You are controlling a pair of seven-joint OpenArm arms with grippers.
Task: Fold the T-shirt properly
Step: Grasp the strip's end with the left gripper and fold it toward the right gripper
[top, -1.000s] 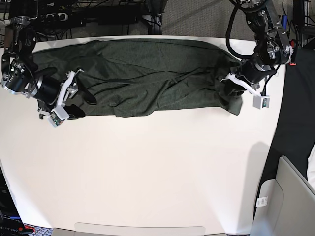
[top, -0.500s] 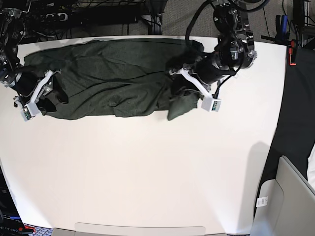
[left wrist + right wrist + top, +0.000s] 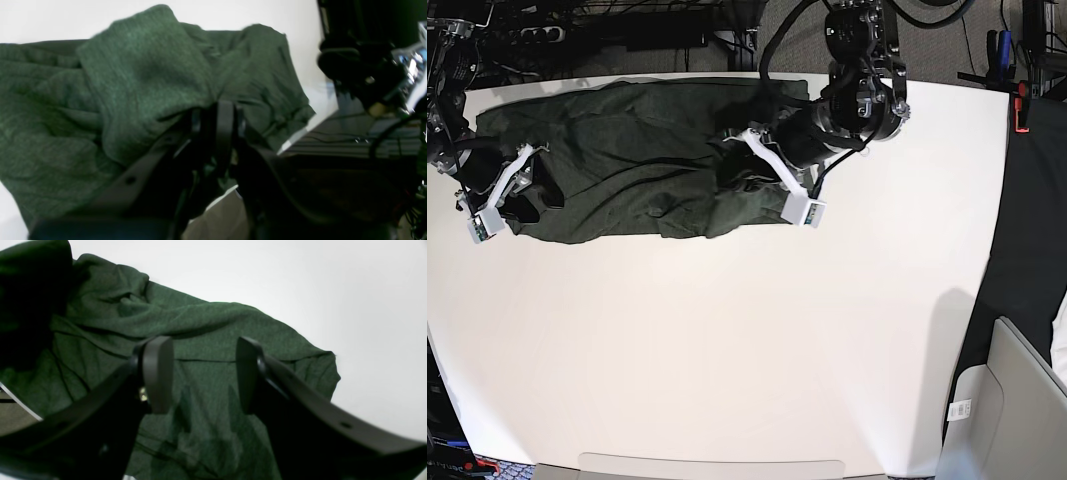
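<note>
Gripping a bunched fold of the dark olive-green heathered knit T-shirt (image 3: pixel 627 165), my left pincer (image 3: pixel 749 172) has its black jaws pressed together on the cloth, and the fabric spills up and over them in the left wrist view (image 3: pixel 143 83). That arm reaches over the middle of the white desk (image 3: pixel 727 350) near its far edge, so the shirt's end on that side lies doubled back over the rest of the garment. The shirt is spread in a long, wrinkled band along the far edge of the desk, from my right arm's side to about the middle. My right pincer (image 3: pixel 524 190) sits at the other end of the shirt with its two black jaws spread apart; in the right wrist view (image 3: pixel 203 373) green cloth (image 3: pixel 213 326) shows in the gap between them, lying on the desk below the pads, and nothing is pinched. The near part of the desk, toward the camera, is bare white surface.
</note>
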